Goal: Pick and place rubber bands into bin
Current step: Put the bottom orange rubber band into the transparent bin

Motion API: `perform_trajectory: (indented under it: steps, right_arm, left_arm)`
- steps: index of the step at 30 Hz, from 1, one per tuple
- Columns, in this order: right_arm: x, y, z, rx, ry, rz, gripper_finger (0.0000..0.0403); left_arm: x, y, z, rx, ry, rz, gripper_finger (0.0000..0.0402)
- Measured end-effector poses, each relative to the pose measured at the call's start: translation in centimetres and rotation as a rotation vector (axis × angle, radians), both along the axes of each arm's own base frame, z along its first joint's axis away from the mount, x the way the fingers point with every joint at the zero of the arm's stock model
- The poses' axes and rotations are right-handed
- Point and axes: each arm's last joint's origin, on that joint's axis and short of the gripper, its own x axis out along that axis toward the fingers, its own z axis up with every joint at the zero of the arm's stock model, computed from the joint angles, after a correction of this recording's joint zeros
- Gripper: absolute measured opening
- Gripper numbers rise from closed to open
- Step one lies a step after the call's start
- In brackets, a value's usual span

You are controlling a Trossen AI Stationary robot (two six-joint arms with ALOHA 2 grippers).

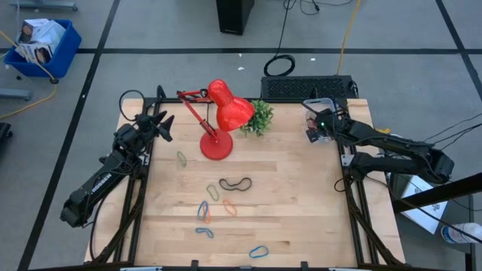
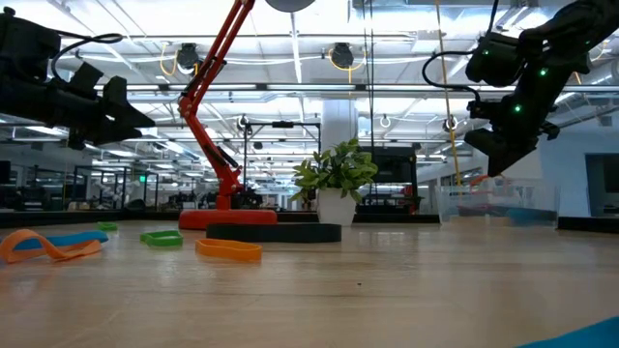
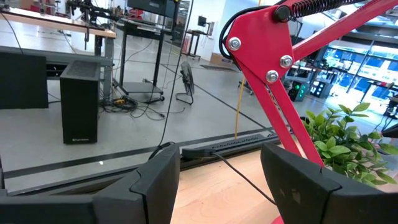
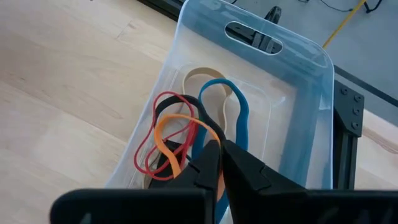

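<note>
The right tool (image 4: 221,163) hangs over the bin (image 4: 311,93) at the worktop's (image 1: 301,196) far right corner, nearly clenched on an orange band (image 4: 168,140). Loose rubber bands (image 1: 235,184) lie mid-worktop — beyond them stand a red lamp (image 1: 218,120) and a plant (image 1: 258,117). The left tool (image 1: 158,120) waits released at the far left corner.

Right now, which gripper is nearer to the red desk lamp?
Left. The left gripper hovers beside the red desk lamp, at the table's far left corner. The right gripper hangs over the bin at the far right, beyond the plant.
</note>
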Motion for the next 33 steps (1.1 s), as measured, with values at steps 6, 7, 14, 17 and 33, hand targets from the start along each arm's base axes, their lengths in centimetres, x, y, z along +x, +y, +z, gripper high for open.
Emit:
perform_trajectory:
  steps: [6, 7, 14, 17, 33]
  right_arm:
    - [0.0, 0.0, 0.0, 0.0, -0.001, -0.001, 0.0015]
    - [0.0, 0.0, 0.0, 0.0, -0.001, -0.001, 0.0015]
    - [0.0, 0.0, 0.0, 0.0, -0.001, -0.002, 0.0016]
    - [0.0, 0.0, 0.0, 0.0, -0.001, -0.002, 0.0016]
    - [-0.01, 0.0, -0.01, 0.0, -0.005, -0.008, 0.0048]
  left_arm:
    - [0.0, -0.01, 0.01, 0.001, 0.0, 0.0, 0.023]
    - [0.0, 0.0, 0.01, 0.0, 0.0, 0.0, 0.023]
    - [0.0, -0.01, 0.01, 0.0, -0.001, 0.0, 0.023]
    - [0.0, 0.0, 0.01, 0.0, -0.001, 0.0, 0.023]
    - [0.0, 0.0, 0.01, 0.0, -0.001, 0.0, 0.023]
